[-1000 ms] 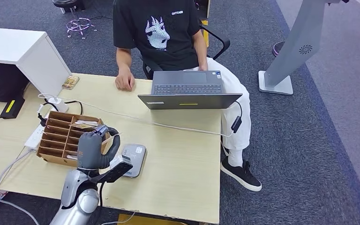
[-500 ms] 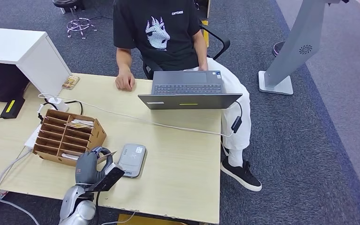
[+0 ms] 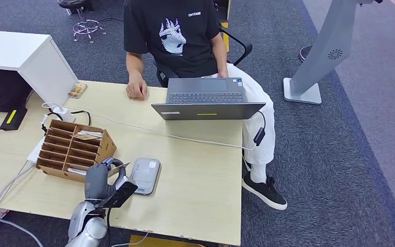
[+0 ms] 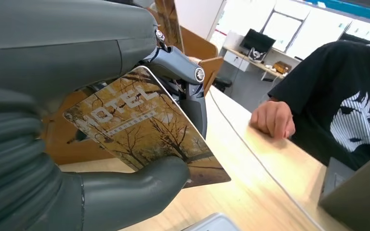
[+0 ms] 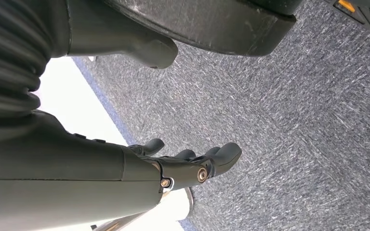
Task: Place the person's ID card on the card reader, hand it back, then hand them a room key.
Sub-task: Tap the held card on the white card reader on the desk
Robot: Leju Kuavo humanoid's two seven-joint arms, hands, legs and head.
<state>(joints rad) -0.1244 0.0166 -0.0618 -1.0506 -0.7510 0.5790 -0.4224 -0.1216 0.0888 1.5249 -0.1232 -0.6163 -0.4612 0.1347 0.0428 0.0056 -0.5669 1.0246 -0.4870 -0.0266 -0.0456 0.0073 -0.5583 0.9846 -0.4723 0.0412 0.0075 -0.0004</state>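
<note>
Left hand: the left hand (image 3: 102, 177) hovers just beside the card reader (image 3: 146, 175), on the side toward the cardboard organizer, pinching one room key (image 4: 144, 126) between thumb and fingers (image 4: 180, 72).
Room key: one card, printed with autumn trees and the letters "OTEL" (the first letter is hidden by the hand); in the head view it shows as a thin pale edge (image 3: 122, 169) just beside the card reader, not touching it.
Card reader: one flat grey unit lying on the table (image 3: 195, 170), near the front edge.
Cardboard organizer: one brown slotted box (image 3: 75, 150) just beside the card reader, away from the laptop; at least one card lies in an upper slot and one in a lower slot, but I cannot count them surely.
Right hand: the right hand (image 5: 192, 166) hangs over grey carpet, fingers extended and slightly apart, holding nothing.
Person: one person (image 3: 177, 36) seated across the table from the card reader, one hand (image 3: 136, 90) resting on the tabletop.
Laptop: one open laptop (image 3: 206, 98) at the far edge, beyond the card reader.
Cable: one white cable (image 3: 175, 135) runs across the table between card reader and laptop.
</note>
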